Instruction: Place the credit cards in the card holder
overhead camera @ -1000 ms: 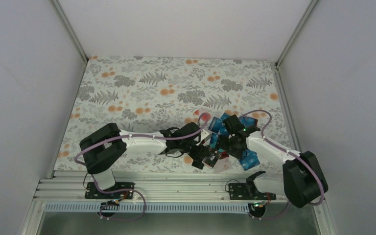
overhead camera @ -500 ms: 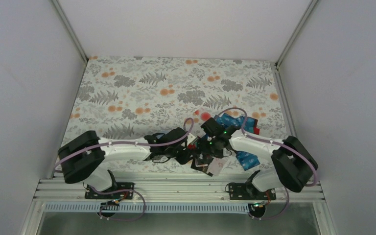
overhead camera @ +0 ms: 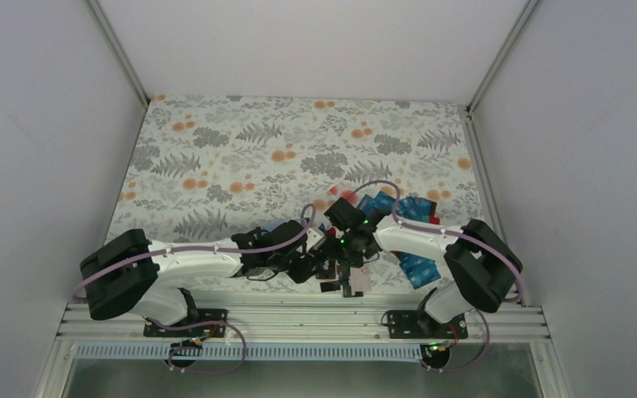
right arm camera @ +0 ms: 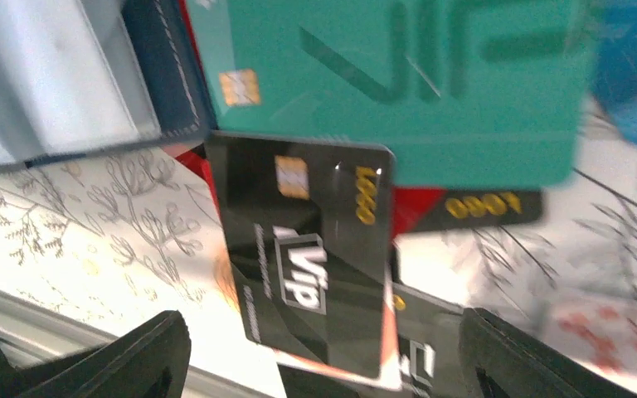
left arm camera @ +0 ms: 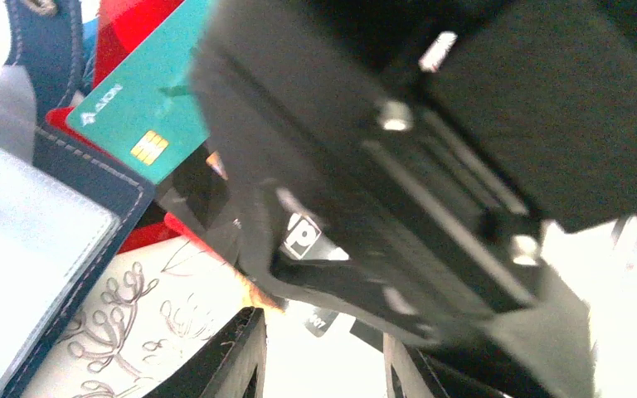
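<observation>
The navy card holder (right arm camera: 162,75) lies open, its pale grey inside showing, also at the left of the left wrist view (left arm camera: 91,178). A teal card (right arm camera: 415,83) overlaps its edge, with a red card (right arm camera: 415,203) below it. A black VIP card (right arm camera: 307,240) lies on the cloth under my right gripper (right arm camera: 323,332), whose jaws stand wide apart on either side of it. My left gripper (left arm camera: 319,340) is partly open by the cards, close under the right gripper's black body (left arm camera: 431,149). From above, both grippers (overhead camera: 315,267) (overhead camera: 347,269) meet near the front edge.
More cards, blue and red, lie in a pile (overhead camera: 402,206) behind the right arm, and a blue one (overhead camera: 420,270) beside its forearm. Two further black cards (right arm camera: 481,203) (right arm camera: 419,361) lie by the VIP card. The metal rail (overhead camera: 299,319) runs just in front.
Both grippers have shifted left and toward the front edge. The right gripper left the card pile and now hangs over the black cards beside the left gripper.
</observation>
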